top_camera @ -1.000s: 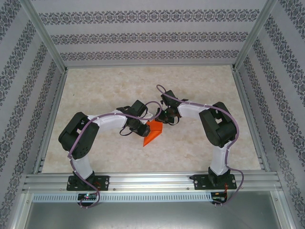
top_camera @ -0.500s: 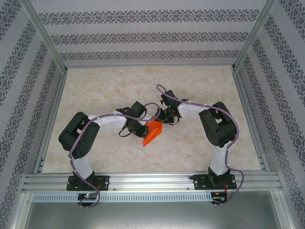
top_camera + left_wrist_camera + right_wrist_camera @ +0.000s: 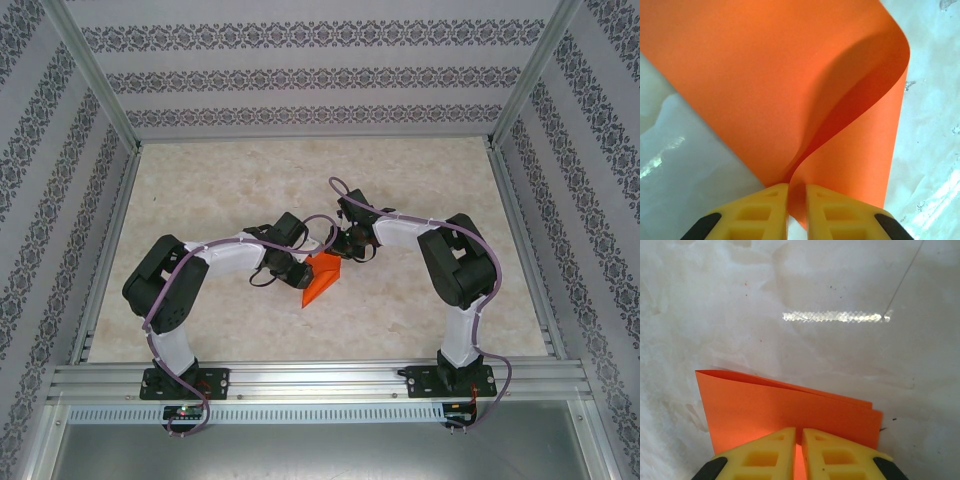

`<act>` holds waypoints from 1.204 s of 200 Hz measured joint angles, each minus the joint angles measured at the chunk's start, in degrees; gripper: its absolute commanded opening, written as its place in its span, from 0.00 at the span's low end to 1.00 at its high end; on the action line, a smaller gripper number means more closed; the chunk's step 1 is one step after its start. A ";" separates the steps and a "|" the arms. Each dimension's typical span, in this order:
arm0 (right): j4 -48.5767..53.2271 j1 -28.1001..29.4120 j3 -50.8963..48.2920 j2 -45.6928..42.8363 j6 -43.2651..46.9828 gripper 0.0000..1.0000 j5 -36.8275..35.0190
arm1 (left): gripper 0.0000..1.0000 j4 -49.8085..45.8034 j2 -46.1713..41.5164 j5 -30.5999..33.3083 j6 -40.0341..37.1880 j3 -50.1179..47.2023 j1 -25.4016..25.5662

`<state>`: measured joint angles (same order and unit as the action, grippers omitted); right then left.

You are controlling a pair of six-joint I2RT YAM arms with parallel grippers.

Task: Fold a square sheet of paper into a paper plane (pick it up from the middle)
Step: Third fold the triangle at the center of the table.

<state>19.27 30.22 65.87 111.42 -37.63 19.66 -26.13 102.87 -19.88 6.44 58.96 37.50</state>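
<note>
Sheet of thin bright orange paper [image 3: 322, 278], partly folded, sits mid-frame in the top view with its pointed end aimed lower left. The left yellow-fingered gripper [image 3: 796, 189] is pinched tight on one edge, and the paper curls away toward the upper right of its wrist view. The right yellow-fingered gripper [image 3: 798, 432] is clamped on the doubled layers, whose far edge runs left-right just ahead. Both are equally close, so I'd guess the next crease goes between them.

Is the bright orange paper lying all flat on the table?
No, the bright orange sheet of paper curls up in a loop, pinched in the left gripper.
</note>
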 measured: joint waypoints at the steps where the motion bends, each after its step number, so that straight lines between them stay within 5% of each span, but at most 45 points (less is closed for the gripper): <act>1: 0.00 0.00 0.00 0.00 0.00 0.14 -0.02 | 0.18 0.00 0.00 -0.02 0.00 0.00 0.02; 241: -1.11 0.00 -0.42 -0.04 -0.20 0.14 0.00 | 0.18 0.98 0.90 0.96 -0.17 0.52 0.00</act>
<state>18.15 30.22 65.45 111.37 -37.82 19.66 -25.15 103.77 -18.92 6.26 59.48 37.50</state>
